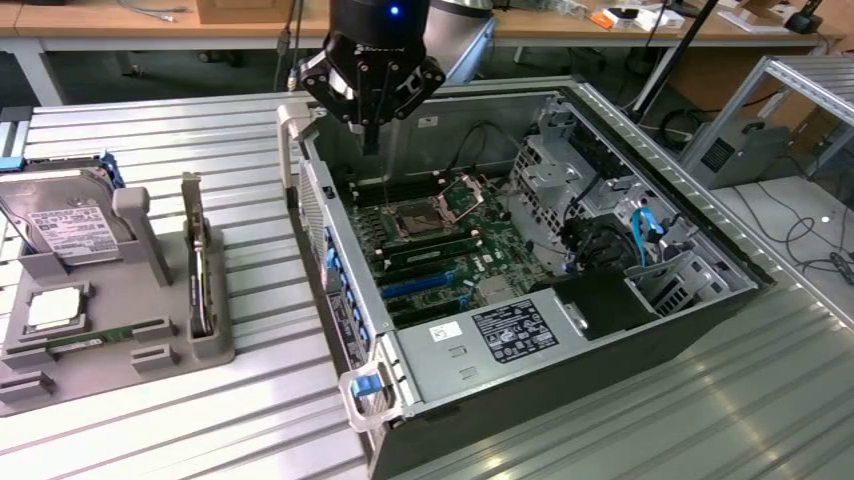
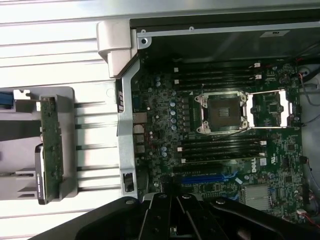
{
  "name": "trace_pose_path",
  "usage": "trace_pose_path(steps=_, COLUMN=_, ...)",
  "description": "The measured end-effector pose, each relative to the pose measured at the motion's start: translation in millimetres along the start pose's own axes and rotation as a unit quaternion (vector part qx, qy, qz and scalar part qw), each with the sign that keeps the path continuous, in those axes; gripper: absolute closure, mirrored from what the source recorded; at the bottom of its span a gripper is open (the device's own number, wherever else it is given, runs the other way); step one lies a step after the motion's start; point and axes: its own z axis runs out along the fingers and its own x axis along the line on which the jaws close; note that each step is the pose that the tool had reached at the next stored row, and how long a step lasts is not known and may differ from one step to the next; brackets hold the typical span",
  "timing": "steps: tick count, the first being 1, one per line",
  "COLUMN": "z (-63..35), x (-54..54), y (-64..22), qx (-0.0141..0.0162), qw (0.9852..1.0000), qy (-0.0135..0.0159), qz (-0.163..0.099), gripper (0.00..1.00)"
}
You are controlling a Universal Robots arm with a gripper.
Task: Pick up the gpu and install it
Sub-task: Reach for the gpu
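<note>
Exterior view: ribbed metal table (image 1: 240, 415) bears gpu (image 1: 196, 268); desks (image 1: 120, 22) behind

One open computer case (image 1: 561, 400) is holding one motherboard (image 1: 454, 255) with one processor socket (image 1: 416, 218). One grey tray (image 1: 160, 270) is carrying one hard drive (image 1: 60, 215), one gpu (image 1: 198, 260) and one square silvery chip (image 1: 54, 308). One gripper (image 1: 370, 148) is hanging above the case
</note>
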Motion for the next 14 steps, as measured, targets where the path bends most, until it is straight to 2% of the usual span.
trace_pose_path(steps=14, z=-0.1, x=6.0, y=-0.5, qx=0.0, qw=1.0, qy=0.0, qz=0.0, gripper=0.89)
